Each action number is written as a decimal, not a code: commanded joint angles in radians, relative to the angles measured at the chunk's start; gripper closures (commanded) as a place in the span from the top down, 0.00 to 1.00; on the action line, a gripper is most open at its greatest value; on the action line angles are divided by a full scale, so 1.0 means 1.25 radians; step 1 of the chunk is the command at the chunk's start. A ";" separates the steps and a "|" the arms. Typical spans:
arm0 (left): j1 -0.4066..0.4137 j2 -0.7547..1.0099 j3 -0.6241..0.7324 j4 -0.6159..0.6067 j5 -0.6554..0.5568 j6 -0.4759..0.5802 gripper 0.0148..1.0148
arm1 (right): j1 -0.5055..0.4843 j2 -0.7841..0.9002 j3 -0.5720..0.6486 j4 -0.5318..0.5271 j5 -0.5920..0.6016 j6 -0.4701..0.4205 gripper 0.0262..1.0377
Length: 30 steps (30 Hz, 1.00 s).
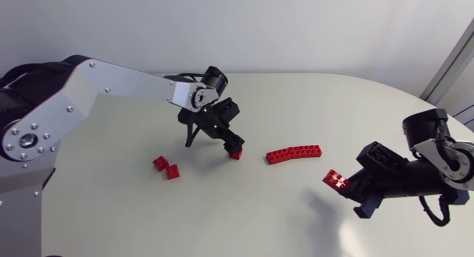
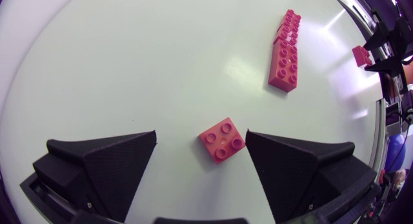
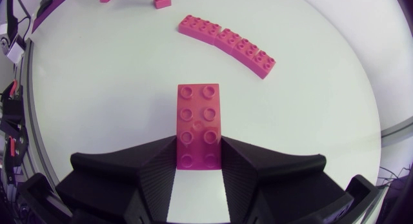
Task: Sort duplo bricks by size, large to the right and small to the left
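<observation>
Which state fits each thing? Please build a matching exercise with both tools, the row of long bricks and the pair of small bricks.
1 left tool
2 right tool
3 row of long bricks
4 pair of small bricks

A shut on a long brick
B lies between the two tools
C open, a square brick between its fingers
D lies left of every other brick

Pairs: 1-C, 2-A, 3-B, 4-D

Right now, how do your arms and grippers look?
My left arm has a long silver-grey link with screws, black joints and a green light near the wrist. My right arm looks mostly black, with a silver-white joint and a black cable loop. The left gripper and right gripper are matte black, with broad wedge-shaped, textured fingers.
</observation>
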 commanded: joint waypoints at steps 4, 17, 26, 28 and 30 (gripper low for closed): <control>-0.028 0.037 0.055 -0.050 -0.012 -0.085 0.94 | -0.078 -0.042 -0.018 -0.023 -0.002 -0.026 0.27; -0.047 0.125 0.228 -0.242 -0.043 -0.182 0.91 | -0.106 -0.107 -0.034 -0.066 -0.018 -0.026 0.28; -0.069 0.173 0.309 -0.309 -0.065 -0.230 0.73 | -0.135 -0.117 -0.050 -0.068 -0.028 -0.028 0.29; -0.071 0.185 0.323 -0.334 -0.065 -0.243 0.61 | -0.145 -0.118 -0.050 -0.068 -0.034 -0.028 0.30; -0.071 0.192 0.324 -0.341 -0.069 -0.252 0.52 | -0.152 -0.121 -0.050 -0.068 -0.039 -0.028 0.30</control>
